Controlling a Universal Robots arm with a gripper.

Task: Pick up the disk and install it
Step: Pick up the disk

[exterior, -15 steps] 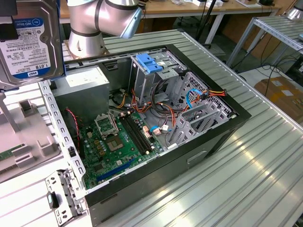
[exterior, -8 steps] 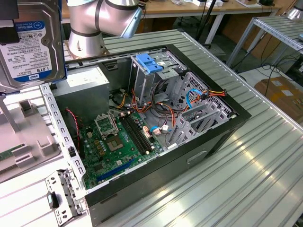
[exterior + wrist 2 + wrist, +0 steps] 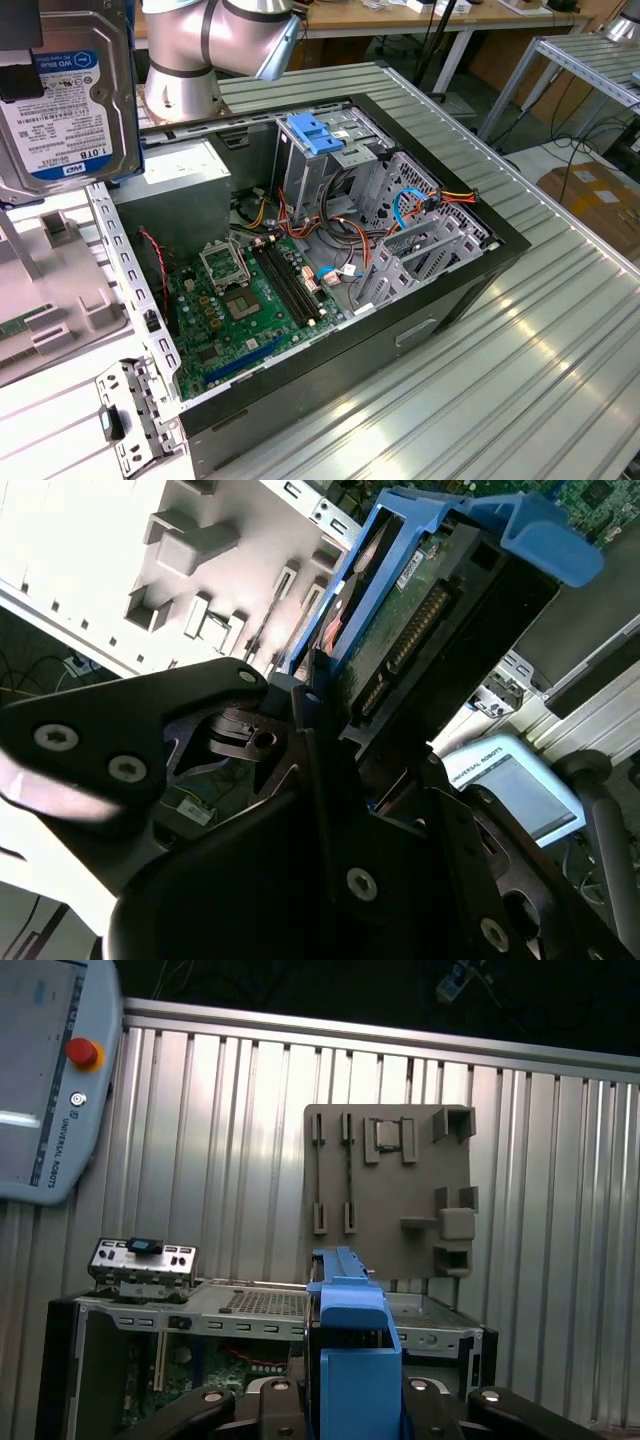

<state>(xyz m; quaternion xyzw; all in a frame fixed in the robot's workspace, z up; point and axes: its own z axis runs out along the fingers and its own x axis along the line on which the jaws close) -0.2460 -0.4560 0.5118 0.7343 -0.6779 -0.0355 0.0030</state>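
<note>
Grey metal with a white and blue label, the disk (image 3: 62,105) hangs raised at the exterior view's left, above the ribbed desk (image 3: 540,380) and just beside the open computer case (image 3: 440,310). In the second wrist view we see the black pincer (image 3: 345,730) clenched on the disk's end, between its blue side rails. Further right, inside the case, sit the grey power supply (image 3: 185,175), the green motherboard (image 3: 240,300) and a light-blue bracket (image 3: 315,132).
</note>
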